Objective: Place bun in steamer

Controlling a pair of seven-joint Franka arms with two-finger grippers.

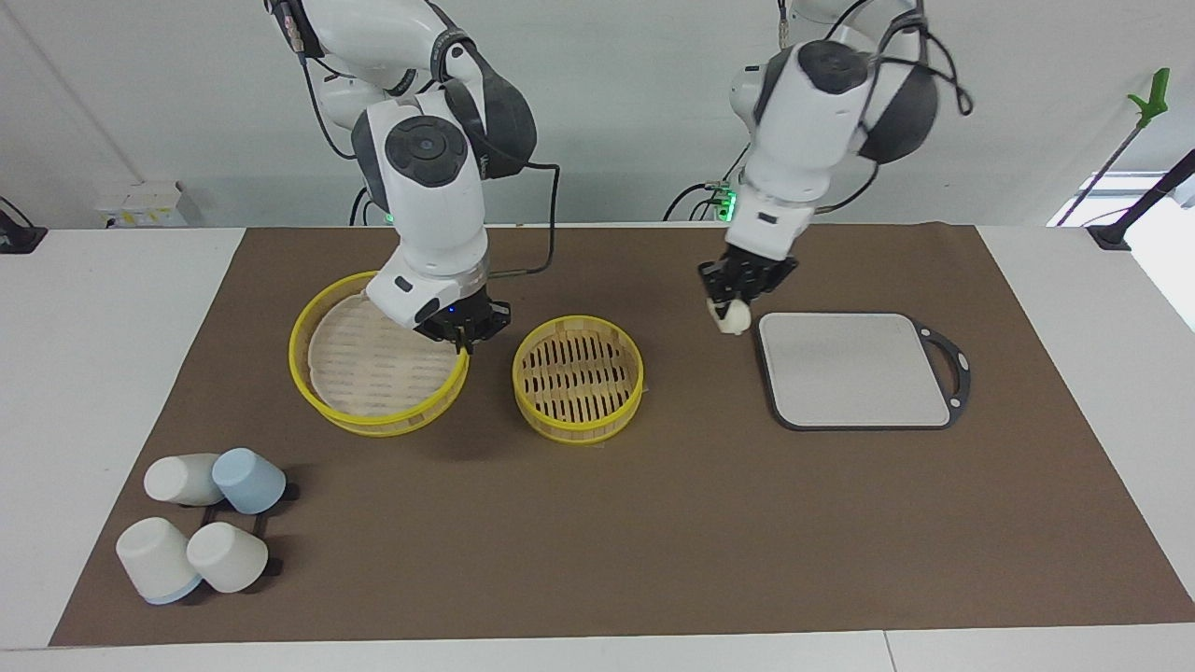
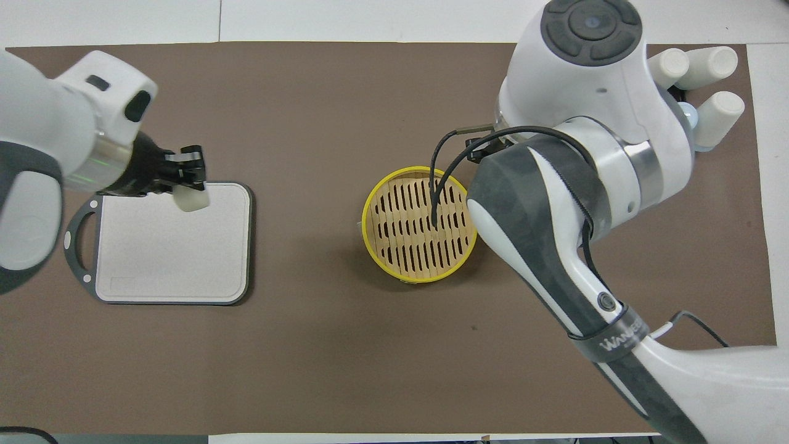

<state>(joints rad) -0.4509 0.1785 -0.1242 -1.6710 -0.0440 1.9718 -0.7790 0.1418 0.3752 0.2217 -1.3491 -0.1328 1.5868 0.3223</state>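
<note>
The steamer [image 1: 579, 403] [image 2: 419, 279], a low yellow-rimmed bamboo basket, stands uncovered in the middle of the mat, and its slatted floor holds nothing. My right gripper [image 1: 460, 338] is shut on the rim of the steamer's lid [image 1: 369, 373] and holds it tilted beside the basket, toward the right arm's end of the table. In the overhead view the right arm hides both the lid and that gripper. My left gripper [image 1: 733, 303] [image 2: 187, 185] is shut on the small cream bun [image 1: 735, 319] [image 2: 192, 200], held in the air over the grey board's edge on the steamer side.
The grey board [image 1: 854, 369] [image 2: 172, 246] with a dark handle loop lies toward the left arm's end. Several white and blue cups [image 1: 201, 532] [image 2: 709, 68] lie on a rack at the mat's corner toward the right arm's end, farther from the robots.
</note>
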